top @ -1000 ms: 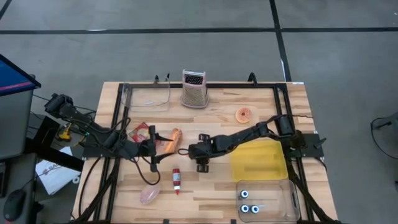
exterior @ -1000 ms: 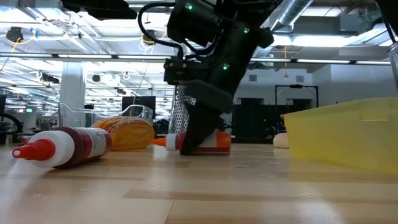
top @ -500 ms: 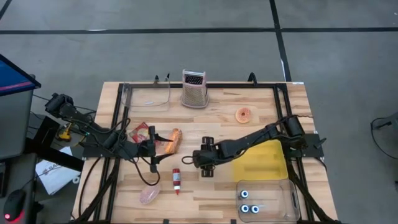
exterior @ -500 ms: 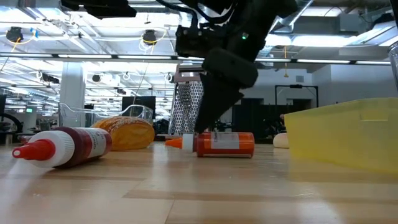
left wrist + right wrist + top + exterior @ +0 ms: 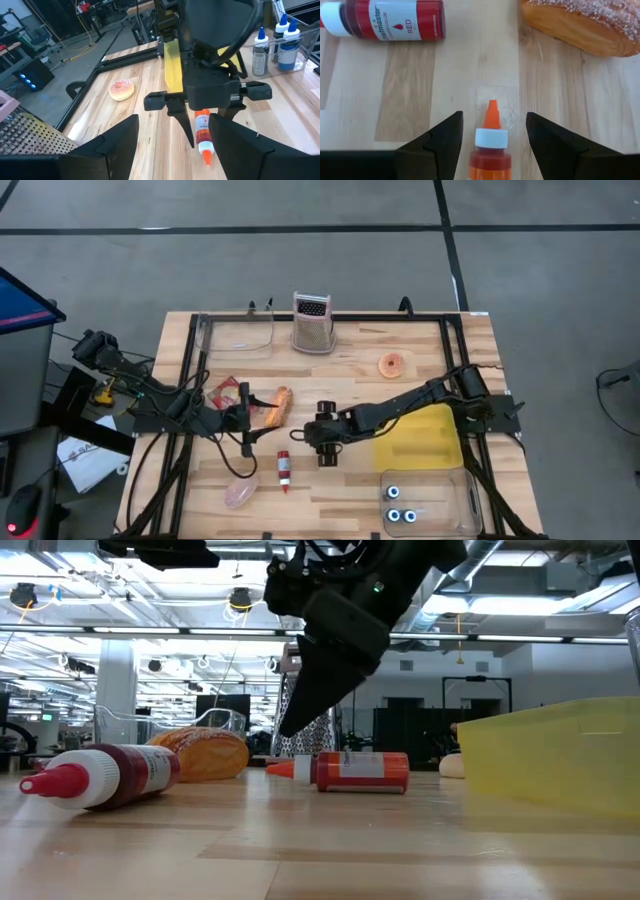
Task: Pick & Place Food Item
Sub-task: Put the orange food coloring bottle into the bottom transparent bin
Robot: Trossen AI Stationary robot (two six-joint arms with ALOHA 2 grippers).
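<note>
A small orange bottle (image 5: 350, 771) lies on its side on the table, its cap (image 5: 490, 138) toward the bread (image 5: 580, 25). My right gripper (image 5: 292, 728) hangs open just above it, slanting down; in the right wrist view its fingers (image 5: 440, 145) stand on either side of the bottle without touching. A red bottle (image 5: 284, 469) lies nearer the front edge. The long bread roll (image 5: 278, 406) lies at mid-left. My left gripper (image 5: 246, 416) waits open beside the bread with nothing between its fingers.
A yellow bin (image 5: 415, 437) sits right of the gripper, with a clear box of bottles (image 5: 425, 500) in front of it. A donut (image 5: 393, 364), a metal grater (image 5: 313, 323) and a clear tray (image 5: 238, 336) stand farther back. A pink piece (image 5: 240, 495) lies front left.
My right gripper has let go of the orange bottle and risen off it, tipping a little. The bottle now lies free on its side on the table, where before the gripper covered it.
</note>
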